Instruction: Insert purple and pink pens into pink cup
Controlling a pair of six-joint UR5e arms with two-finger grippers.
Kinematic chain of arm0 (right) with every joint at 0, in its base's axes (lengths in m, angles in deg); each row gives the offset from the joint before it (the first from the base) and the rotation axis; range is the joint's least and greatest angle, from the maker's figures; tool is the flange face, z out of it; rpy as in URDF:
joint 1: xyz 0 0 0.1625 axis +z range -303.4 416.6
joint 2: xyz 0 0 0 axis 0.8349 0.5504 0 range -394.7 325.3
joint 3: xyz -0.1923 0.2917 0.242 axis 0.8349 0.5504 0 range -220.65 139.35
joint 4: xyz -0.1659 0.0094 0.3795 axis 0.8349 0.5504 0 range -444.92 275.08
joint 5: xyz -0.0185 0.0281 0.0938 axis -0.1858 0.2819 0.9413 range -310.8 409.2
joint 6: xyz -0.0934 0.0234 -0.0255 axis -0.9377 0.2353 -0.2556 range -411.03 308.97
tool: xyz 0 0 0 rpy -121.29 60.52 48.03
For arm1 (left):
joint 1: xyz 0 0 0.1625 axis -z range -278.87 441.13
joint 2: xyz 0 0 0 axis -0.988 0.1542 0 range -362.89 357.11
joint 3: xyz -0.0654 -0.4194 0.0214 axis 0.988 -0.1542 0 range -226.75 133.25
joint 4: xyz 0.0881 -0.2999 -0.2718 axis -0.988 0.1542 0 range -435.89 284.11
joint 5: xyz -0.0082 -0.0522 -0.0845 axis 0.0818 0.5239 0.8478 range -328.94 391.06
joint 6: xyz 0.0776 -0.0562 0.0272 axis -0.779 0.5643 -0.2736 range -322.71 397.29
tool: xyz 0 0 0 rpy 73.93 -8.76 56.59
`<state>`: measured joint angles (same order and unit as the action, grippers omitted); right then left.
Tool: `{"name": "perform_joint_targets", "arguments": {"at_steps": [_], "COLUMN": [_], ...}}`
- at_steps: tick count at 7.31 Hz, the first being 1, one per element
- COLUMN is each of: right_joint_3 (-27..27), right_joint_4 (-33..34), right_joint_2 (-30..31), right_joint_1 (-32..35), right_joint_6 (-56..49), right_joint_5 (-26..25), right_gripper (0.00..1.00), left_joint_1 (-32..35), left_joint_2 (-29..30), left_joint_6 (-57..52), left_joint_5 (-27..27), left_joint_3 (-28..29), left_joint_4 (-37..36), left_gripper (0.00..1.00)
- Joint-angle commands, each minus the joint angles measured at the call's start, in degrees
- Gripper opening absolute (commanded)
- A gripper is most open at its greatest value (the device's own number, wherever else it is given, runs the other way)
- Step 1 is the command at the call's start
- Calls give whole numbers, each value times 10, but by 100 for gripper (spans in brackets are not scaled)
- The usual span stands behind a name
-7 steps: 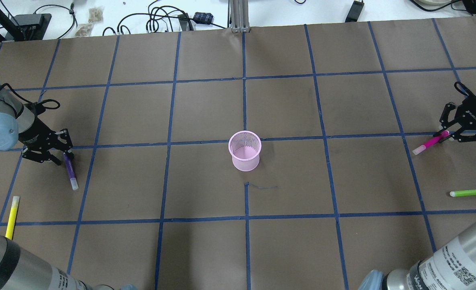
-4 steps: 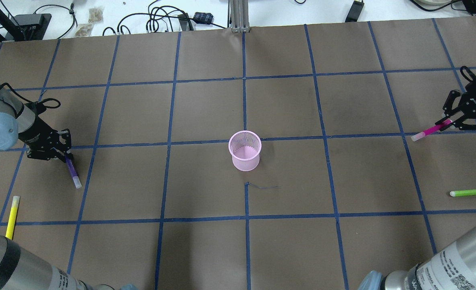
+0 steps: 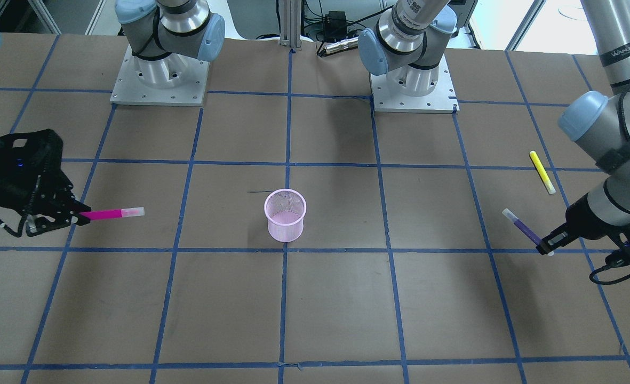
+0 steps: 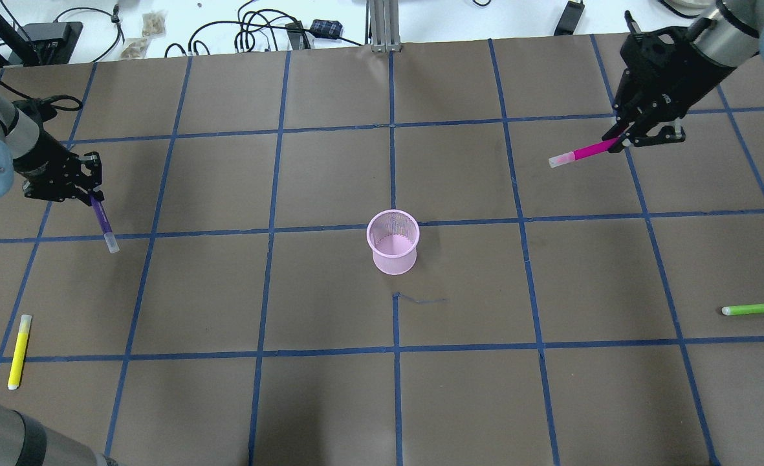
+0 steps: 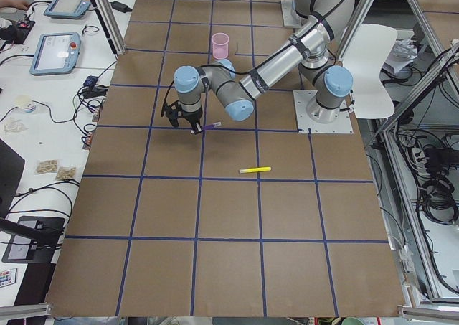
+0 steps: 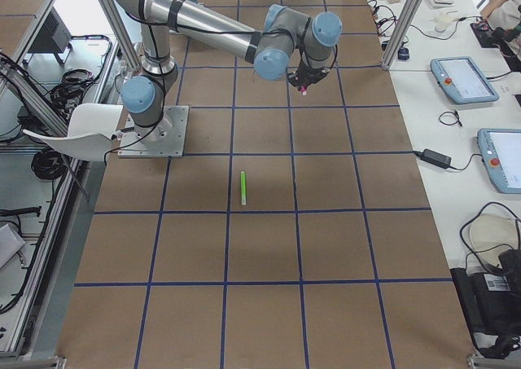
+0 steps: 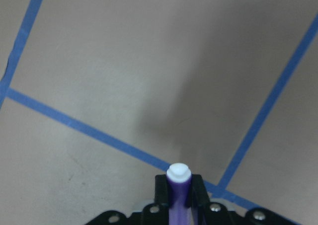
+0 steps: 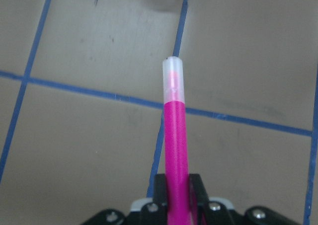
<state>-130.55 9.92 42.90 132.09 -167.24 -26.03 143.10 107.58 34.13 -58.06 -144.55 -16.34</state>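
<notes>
The left end effector (image 4: 88, 194) grips the purple pen (image 4: 103, 223), the right end effector (image 4: 622, 137) the pink pen (image 4: 582, 153). Both pens hang above the tabletop (image 4: 330, 168), well apart from the pink cup (image 4: 392, 249).

Green pen (image 4: 758, 309) runs off the overhead view's right edge. Purple pen (image 7: 178, 197) and pink pen (image 8: 175, 150): rear ends cut by wrist views' bottom edge. Pink cup (image 5: 220, 45) mesh unresolvable in side view.

The brown, blue-gridded table (image 4: 330, 291) carries the pink cup (image 4: 392, 243), a yellow pen (image 4: 19, 351) and a green pen (image 4: 757, 309).
</notes>
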Motion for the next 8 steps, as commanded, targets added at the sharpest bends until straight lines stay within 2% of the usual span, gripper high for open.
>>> {"name": "perform_joint_targets", "arguments": {"at_steps": [1,2,3,4,6,8], "right_joint_3": [6,1,1,-1,-1,-2], "right_joint_4": [17,53,58,85,87,86], "right_joint_2": [15,12,8,1,-23,-51], "right_joint_1": [122,174,234,283,355,409], "right_joint_6": [152,216,293,361,478,519], "right_joint_5": [-51,-81,-104,-147,-233,-298], "right_gripper": [5,5,5,5,5,6], "left_joint_1": [43,67,95,118,160,193], "left_joint_2": [-30,-40,-48,-50,-57,-74], "left_joint_6": [1,27,48,51,110,170], "left_joint_5": [-3,-2,-4,-18,-21,-21], "left_joint_3": [27,29,30,30,30,24], "left_joint_4": [-1,-4,-20,-50,-56,-55], "left_gripper": [0,0,0,0,0,0]}}
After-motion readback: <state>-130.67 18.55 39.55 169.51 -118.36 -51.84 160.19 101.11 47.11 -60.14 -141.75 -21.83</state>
